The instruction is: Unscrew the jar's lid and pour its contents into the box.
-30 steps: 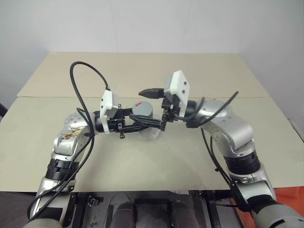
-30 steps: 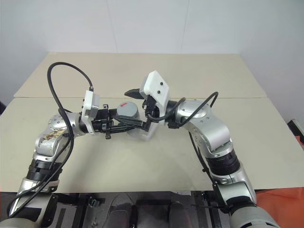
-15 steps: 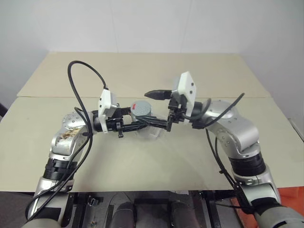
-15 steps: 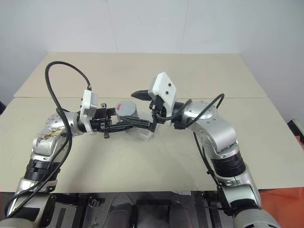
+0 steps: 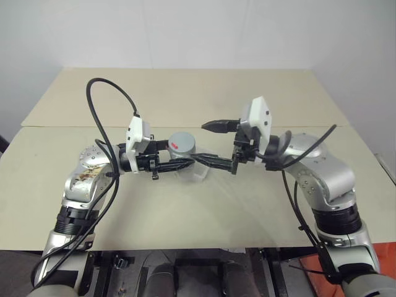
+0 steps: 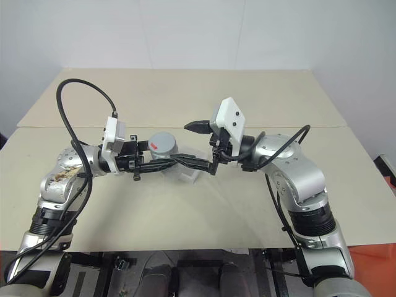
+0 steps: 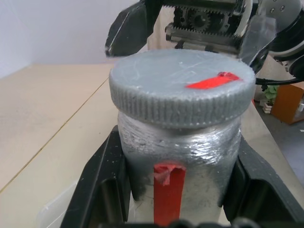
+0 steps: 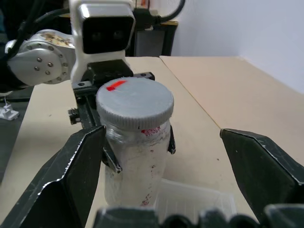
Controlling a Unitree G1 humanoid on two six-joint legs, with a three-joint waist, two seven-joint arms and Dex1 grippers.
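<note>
Where two beige tabletops meet, white wall behind

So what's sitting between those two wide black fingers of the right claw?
Nothing is held: the right gripper stands open, with the lidded jar beyond its fingers, seen in the right wrist view.

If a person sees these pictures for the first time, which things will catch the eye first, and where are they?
First is the jar, held upright above the table at the centre, gripped by the left end effector, its grey lid with a red mark on it. The right end effector faces it from the other side, open and not touching it. Just under the jar lies the clear box on the table.
</note>
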